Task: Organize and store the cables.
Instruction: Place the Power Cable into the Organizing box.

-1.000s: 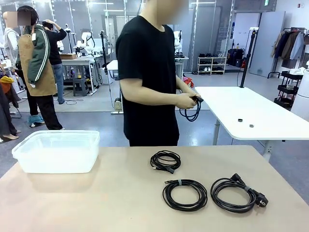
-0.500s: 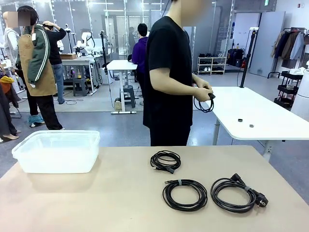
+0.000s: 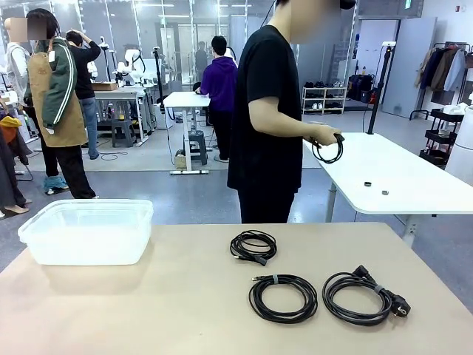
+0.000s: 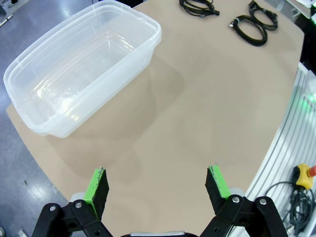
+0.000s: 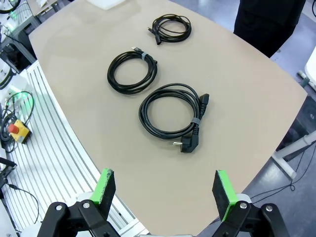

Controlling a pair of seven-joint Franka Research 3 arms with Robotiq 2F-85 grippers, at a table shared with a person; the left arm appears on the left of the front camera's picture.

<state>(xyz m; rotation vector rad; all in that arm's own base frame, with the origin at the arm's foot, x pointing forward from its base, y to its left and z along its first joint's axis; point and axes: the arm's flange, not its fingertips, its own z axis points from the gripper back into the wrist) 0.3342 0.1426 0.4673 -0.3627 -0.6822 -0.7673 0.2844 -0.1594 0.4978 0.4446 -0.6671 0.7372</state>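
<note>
Three cables and one tub are laid out; frontally, a fourth cable is held in a hand; left gripper and right gripper are spread.

Bright, even light from above; the clear tub throws a soft shadow on the tan table; wrist pictures bend at the edges.

Three cables lie on the table, right of the bin.
</note>
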